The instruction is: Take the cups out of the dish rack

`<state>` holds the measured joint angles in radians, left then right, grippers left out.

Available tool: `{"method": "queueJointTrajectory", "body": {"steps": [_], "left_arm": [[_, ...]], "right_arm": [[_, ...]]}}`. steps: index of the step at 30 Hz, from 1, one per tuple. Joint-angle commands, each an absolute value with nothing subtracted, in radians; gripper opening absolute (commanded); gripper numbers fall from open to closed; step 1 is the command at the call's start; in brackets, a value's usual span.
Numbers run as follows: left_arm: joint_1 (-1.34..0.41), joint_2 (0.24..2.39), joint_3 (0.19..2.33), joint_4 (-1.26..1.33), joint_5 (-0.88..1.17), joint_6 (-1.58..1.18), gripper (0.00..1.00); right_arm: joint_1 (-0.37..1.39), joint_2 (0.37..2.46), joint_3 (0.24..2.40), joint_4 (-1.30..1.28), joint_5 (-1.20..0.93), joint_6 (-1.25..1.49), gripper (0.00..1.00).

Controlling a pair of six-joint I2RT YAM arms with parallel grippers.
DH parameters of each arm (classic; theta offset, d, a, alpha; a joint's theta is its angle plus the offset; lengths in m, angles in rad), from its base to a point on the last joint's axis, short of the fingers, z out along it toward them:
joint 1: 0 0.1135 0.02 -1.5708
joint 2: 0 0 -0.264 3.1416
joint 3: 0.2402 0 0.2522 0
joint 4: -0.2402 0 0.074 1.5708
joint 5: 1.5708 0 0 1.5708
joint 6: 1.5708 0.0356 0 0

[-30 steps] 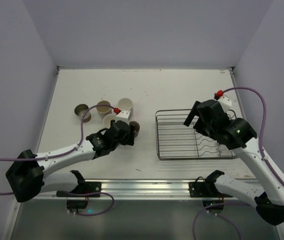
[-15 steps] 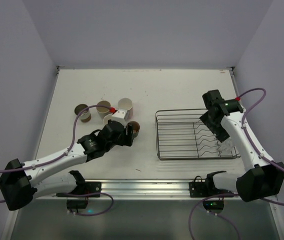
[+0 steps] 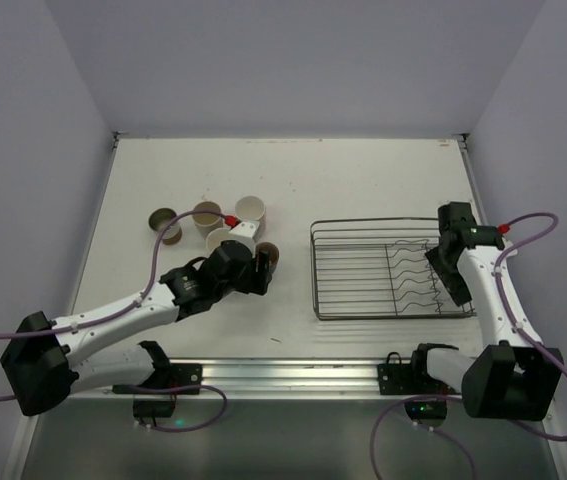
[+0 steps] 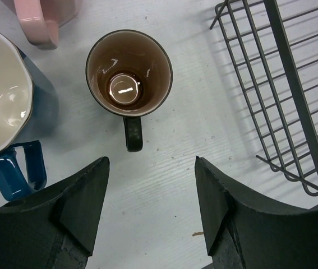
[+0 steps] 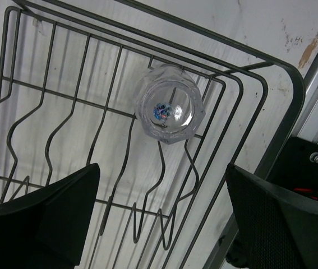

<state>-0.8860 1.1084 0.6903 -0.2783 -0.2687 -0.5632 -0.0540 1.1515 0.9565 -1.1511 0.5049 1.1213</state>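
- The left gripper (image 4: 152, 174) is hovering at the bottom of the left wrist view, jaws spread wide and holding nothing.
- The brown cup (image 4: 129, 70) is standing upright on the table (image 4: 175, 168) in the upper middle of that view. Its handle is pointing down the frame toward the gap between the jaws, without touching them.
- The blue cup (image 4: 4, 106) is sitting at the left edge, just beside the brown cup, and the pink cup (image 4: 38, 17) is showing in the upper left corner.
- In the top view the cups (image 3: 250, 210) are clustering left of centre, apart from the rack (image 3: 315, 270) at the right.
- The right gripper (image 5: 161, 171) is hanging spread and empty over the rack's corner, above a clear glass (image 5: 170, 106) sitting among the wires.
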Motion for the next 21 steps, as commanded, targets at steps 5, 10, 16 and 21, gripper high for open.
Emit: {"method": "queueJointTrajectory", "body": {"steps": [5,10,16,21], "left_arm": [[-0.890,1.120,0.724,-0.258,-0.253,-0.537,0.66],[-0.890,1.137,0.727,-0.258,-0.252,-0.531,0.66],[-0.890,1.147,0.718,-0.253,-0.253,-0.535,0.66],[-0.890,1.160,0.727,-0.252,-0.245,-0.532,0.66]], "right_arm": [[-0.126,1.120,0.924,-1.051,0.532,1.068,0.94],[-0.196,1.126,0.900,-0.999,0.493,1.009,0.94],[-0.233,1.140,0.865,-0.948,0.440,0.976,0.93],[-0.239,1.164,0.842,-0.917,0.431,0.976,0.93]]}}
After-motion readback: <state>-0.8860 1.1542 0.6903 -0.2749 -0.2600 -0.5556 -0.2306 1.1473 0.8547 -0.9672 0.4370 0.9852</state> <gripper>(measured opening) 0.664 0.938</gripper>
